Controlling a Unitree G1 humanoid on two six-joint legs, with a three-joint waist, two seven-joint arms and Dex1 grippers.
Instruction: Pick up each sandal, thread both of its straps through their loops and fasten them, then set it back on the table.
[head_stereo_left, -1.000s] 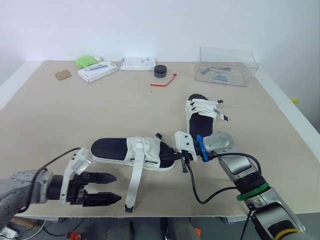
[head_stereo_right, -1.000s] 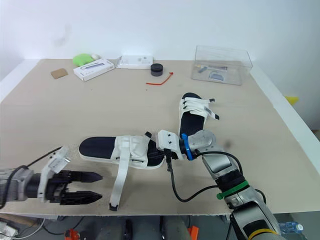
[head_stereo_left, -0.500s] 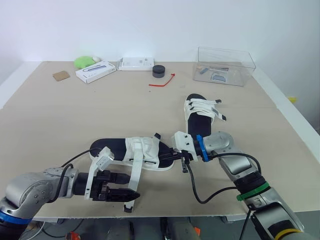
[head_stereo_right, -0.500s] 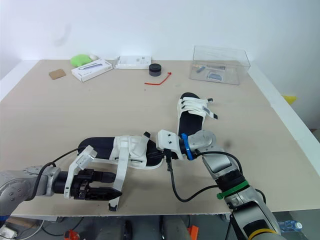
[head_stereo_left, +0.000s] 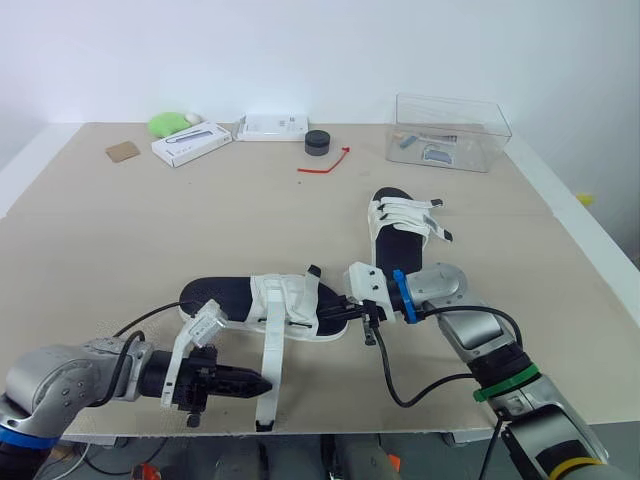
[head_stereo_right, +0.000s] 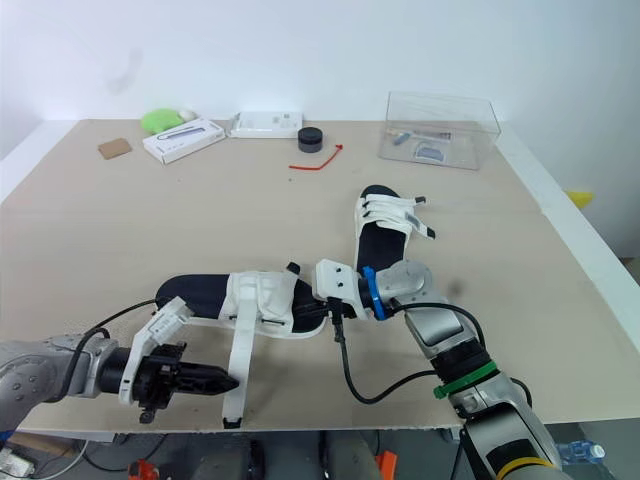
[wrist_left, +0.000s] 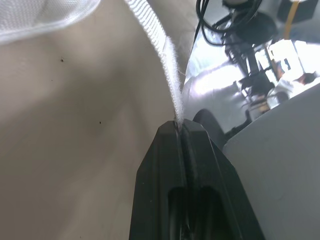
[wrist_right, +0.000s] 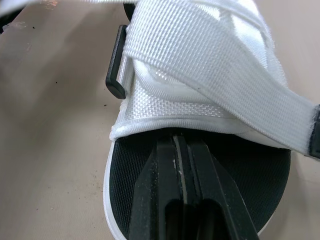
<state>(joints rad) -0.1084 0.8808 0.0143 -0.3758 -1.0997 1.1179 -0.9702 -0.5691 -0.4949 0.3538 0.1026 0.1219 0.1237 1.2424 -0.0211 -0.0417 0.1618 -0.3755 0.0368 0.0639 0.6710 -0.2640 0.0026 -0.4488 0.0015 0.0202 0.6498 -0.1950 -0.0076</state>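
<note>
The job looks barely half done at best. The near sandal (head_stereo_left: 250, 305) lies crosswise on the tabletop (head_stereo_left: 150, 230), close to the near edge. One loose strap (head_stereo_left: 270, 370) runs unfastened from its white upper toward that edge, so it is not yet through its loop. Whether this sandal's other strap is fastened cannot be told. The far sandal (head_stereo_left: 400, 225) rests to the right of centre. Its straps lie across the footbed with the black tips poking out to the right, and they seem done up, though that is a judgement. Threading the loose strap, fastening it and setting the sandal down remain.

The left arm reaches in low from the near left, its forearm almost level with the tabletop. The left claw (head_stereo_left: 262, 384) is pinched tight on the loose strap near its end. The right arm comes in from the near right with its wrist bent toward the near sandal's right end. The right claw (wrist_right: 175, 137) has its fingers drawn together, tips on the black footbed against the edge of the white upper. Whether they actually grip the fabric cannot be told.
</note>
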